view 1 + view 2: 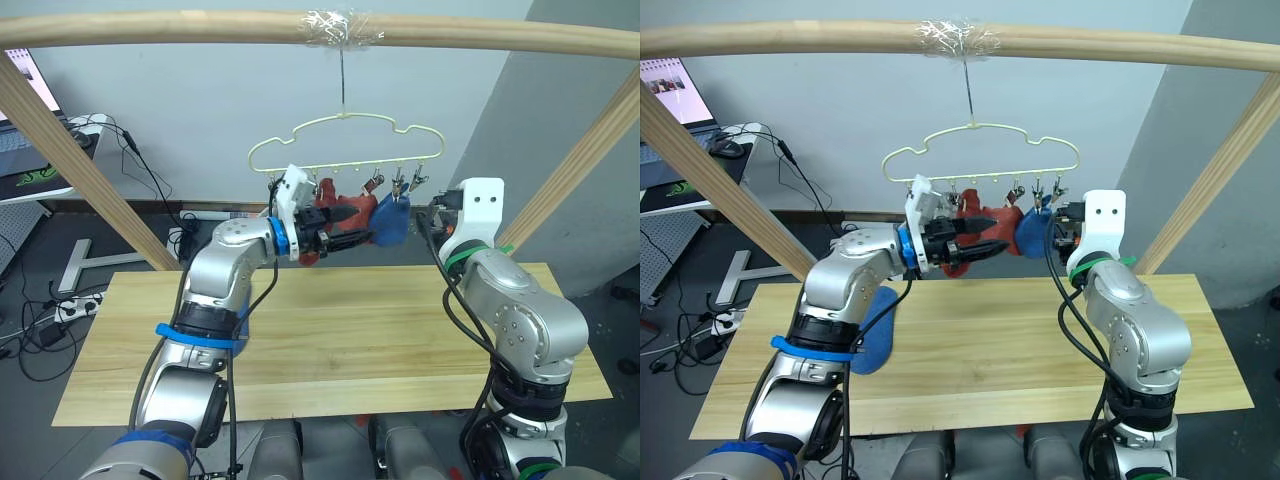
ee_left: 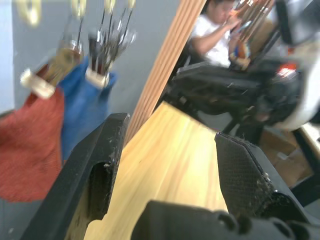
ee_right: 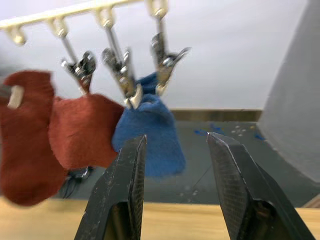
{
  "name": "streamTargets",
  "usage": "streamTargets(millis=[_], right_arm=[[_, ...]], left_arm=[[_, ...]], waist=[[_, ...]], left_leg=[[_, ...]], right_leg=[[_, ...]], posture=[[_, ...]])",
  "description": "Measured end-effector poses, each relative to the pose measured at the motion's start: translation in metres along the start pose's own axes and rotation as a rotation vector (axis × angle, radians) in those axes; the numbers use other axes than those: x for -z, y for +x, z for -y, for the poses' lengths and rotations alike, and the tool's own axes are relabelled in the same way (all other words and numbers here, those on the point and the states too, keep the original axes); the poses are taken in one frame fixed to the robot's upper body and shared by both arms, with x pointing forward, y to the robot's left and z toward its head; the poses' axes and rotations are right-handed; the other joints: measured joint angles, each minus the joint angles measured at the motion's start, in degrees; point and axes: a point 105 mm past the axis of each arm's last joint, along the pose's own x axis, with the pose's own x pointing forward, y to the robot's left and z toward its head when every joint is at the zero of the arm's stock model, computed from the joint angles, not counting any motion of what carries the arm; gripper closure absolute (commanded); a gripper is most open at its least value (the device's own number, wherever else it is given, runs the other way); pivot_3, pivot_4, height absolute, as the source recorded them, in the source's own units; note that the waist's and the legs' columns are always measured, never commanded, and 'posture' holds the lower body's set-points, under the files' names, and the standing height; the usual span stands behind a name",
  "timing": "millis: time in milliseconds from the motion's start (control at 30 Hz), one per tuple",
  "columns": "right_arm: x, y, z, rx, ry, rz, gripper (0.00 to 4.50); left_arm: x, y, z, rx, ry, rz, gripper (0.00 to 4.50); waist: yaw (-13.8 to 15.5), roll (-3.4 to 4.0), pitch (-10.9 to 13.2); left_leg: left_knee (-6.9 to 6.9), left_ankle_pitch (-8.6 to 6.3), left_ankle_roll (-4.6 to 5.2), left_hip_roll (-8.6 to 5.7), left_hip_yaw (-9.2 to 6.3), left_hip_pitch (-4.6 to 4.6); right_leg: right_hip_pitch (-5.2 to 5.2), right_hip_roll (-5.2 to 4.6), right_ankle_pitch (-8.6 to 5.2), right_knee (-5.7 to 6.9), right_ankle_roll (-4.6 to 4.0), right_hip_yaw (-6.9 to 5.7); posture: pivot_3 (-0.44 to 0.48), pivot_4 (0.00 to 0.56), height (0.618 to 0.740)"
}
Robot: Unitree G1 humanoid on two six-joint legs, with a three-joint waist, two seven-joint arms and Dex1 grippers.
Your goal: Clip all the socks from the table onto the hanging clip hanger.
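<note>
Behind left end effector [image 1: 352,232], half-hidden red socks [image 1: 345,215]

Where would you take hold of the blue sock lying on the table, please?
The blue sock lies flat on the table, partly hidden behind the left arm. I would probably pinch its exposed rounded edge from above with the left gripper, since limp flat fabric offers no upright side to grip.

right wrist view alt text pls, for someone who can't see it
Two open black fingers frame a blue sock clipped to a pale-yellow hanger bar. Beside it hang two rust-red socks, one partly behind the other, and a strip of wooden table lies below.
</note>
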Motion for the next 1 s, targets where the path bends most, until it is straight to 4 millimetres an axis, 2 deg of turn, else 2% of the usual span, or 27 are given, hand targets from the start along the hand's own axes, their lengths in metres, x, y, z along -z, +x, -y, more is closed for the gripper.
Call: streamTargets(millis=[133, 333, 500, 733, 1000], right_arm=[[-0.006, 0.000, 0.003, 0.031, 0.004, 0.053, 2.53], [-0.011, -0.001, -0.005, 0.014, 0.036, 0.105, 2.53], [-0.010, 0.001, -0.010, -0.006, 0.056, 0.102, 2.53], [0.004, 0.013, -0.013, -0.024, 0.077, 0.038, 2.53], [0.002, 0.032, -0.010, -0.033, 0.096, 0.037, 2.53]], left_arm=[[-0.007, -0.011, 0.000, 0.012, 0.026, -0.006, 1.34], [-0.016, -0.022, 0.005, 0.052, 0.046, -0.022, 1.34], [-0.019, -0.024, 0.005, 0.053, 0.047, -0.016, 1.34], [-0.021, -0.022, 0.004, 0.024, 0.057, -0.009, 1.34], [-0.024, -0.026, 0.003, -0.006, 0.082, -0.023, 1.34]], waist=[[0.01, 0.01, -0.04], [0.02, 0.01, -0.04], [0.06, 0.01, -0.05], [0.13, 0.01, -0.05], [0.31, 0.01, -0.05]], left_leg=[[0.00, 0.00, 0.00, 0.00, 0.00, 0.00], [0.00, 0.00, 0.00, 0.00, 0.00, 0.01], [0.03, 0.00, -0.01, 0.00, 0.01, 0.00], [0.03, 0.00, -0.01, 0.00, 0.00, 0.00], [0.03, 0.00, 0.00, 0.00, 0.00, 0.00]], right_leg=[[0.02, 0.00, 0.00, -0.01, 0.00, 0.00], [0.01, 0.00, 0.00, 0.00, 0.00, -0.01], [0.02, -0.01, 0.00, 0.00, 0.00, 0.00], [0.02, -0.01, 0.01, 0.02, -0.01, -0.01], [0.02, -0.01, 0.01, 0.02, -0.01, -0.01]], posture=[[0.014, 0.138, 0.740], [0.025, 0.133, 0.740], [0.031, 0.134, 0.740], [0.055, 0.146, 0.740], [0.098, 0.152, 0.740]])
